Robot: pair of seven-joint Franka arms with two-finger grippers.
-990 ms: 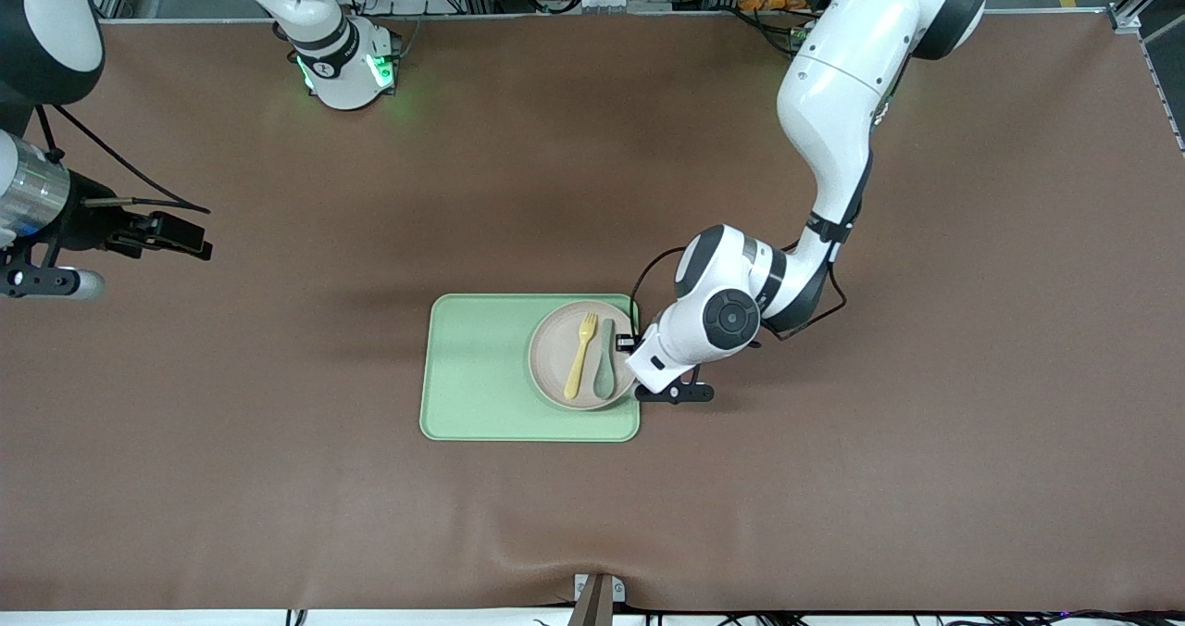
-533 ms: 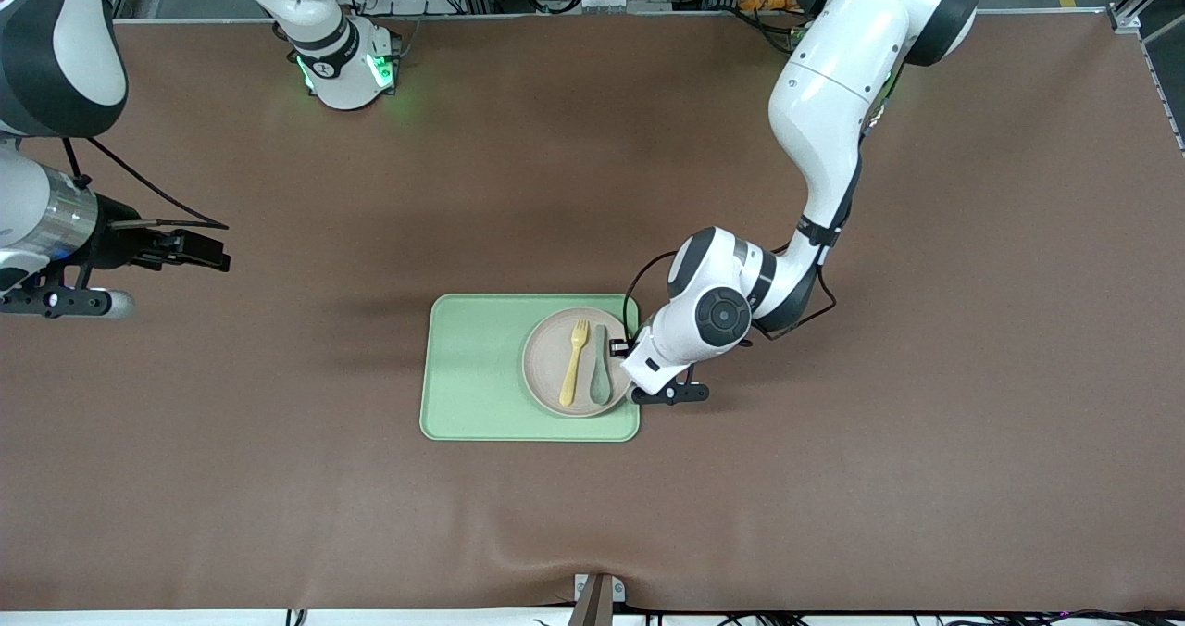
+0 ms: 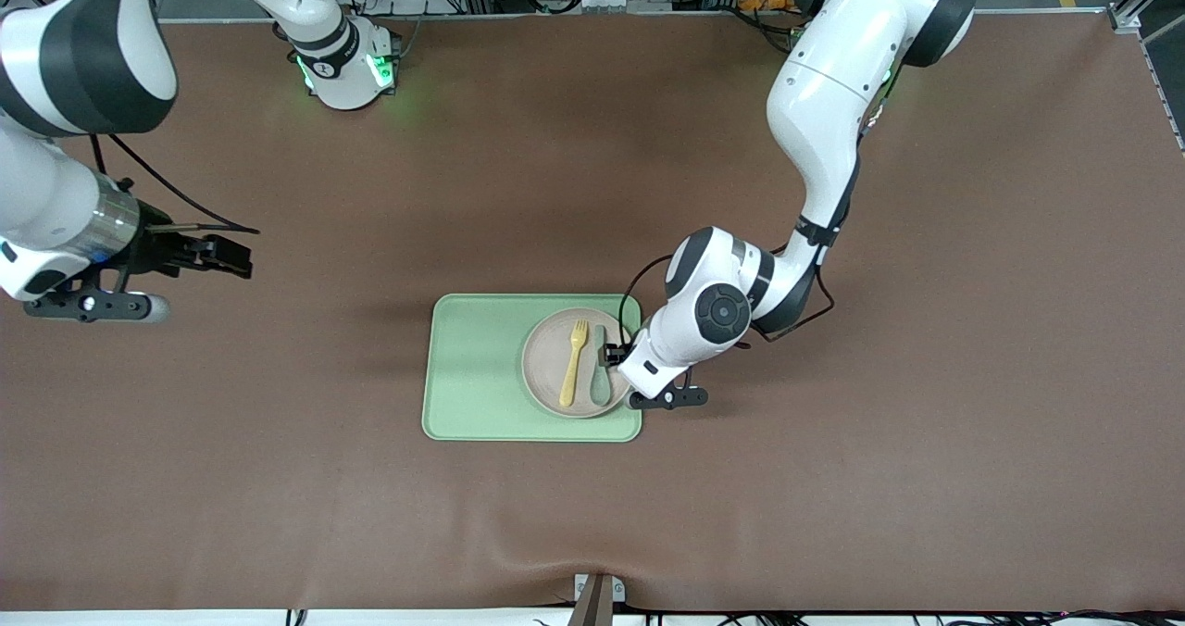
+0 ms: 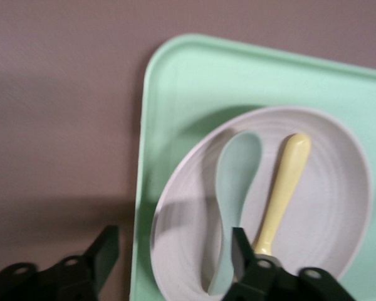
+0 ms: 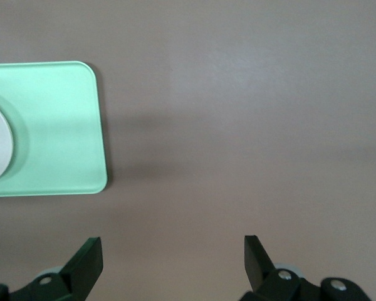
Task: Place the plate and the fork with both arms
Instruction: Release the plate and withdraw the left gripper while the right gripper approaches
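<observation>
Take the light, slippery fork (image 3: pixel 573 361) by its flat handle at the plate's (image 3: pixel 546 367) six o'clock. Left claw (image 4: pixel 169 263) stands released over the plate rim; right claw (image 5: pixel 172 263) waits released over bare counter (image 3: pixel 278 478).

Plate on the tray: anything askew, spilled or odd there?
Nothing stands out. The plate sits flat on the tray, toward the left arm's end, with the fork and spoon lying side by side in it. Nothing spilled or damaged.

Fork (image 3: pixel 573 362) on plate (image 3: pixel 546 367), on tray (image 3: pixel 472 367)
</observation>
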